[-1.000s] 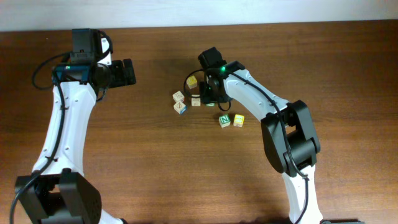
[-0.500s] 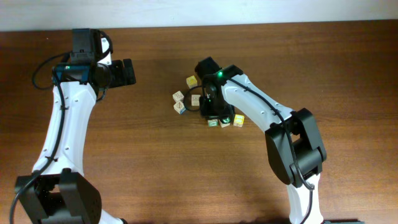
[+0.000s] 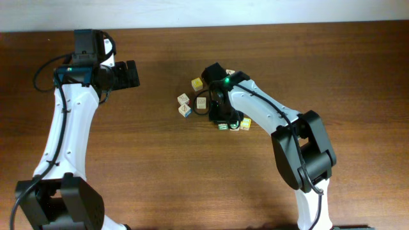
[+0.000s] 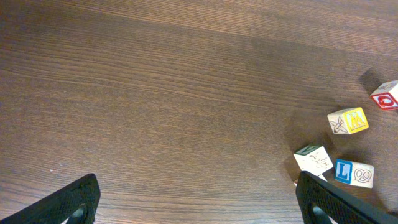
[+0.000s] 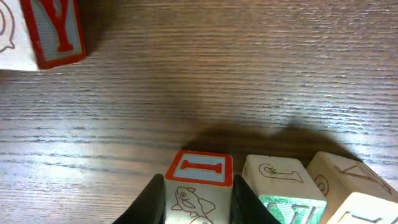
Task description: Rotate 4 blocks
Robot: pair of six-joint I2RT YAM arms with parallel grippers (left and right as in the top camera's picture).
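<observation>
In the right wrist view my right gripper (image 5: 198,200) is shut on a pale cube with a red-framed "I" face (image 5: 199,180). That cube stands on the table, beside the green "N" block (image 5: 283,186), and a pale block (image 5: 339,174) lies beyond. Overhead, the right gripper (image 3: 221,117) covers the held cube; the green block (image 3: 223,126) and yellow-faced block (image 3: 245,123) show beside it. A blue-edged block (image 3: 186,111), pale blocks (image 3: 183,99) (image 3: 201,102) and a yellow block (image 3: 197,84) lie to the left. My left gripper (image 3: 131,73) hangs open far left.
A red "Y" cube (image 5: 50,31) lies apart at the back of the right wrist view. The left wrist view shows its own open gripper (image 4: 199,202) over bare wood, with a red-marked cube (image 4: 385,94), a yellow cube (image 4: 348,120), a pale cube (image 4: 314,158) and a blue cube (image 4: 354,172) at right.
My right gripper moved toward the table's front, from among the back cubes to beside the green and yellow blocks, and its jaws narrowed. The left arm has not moved.
</observation>
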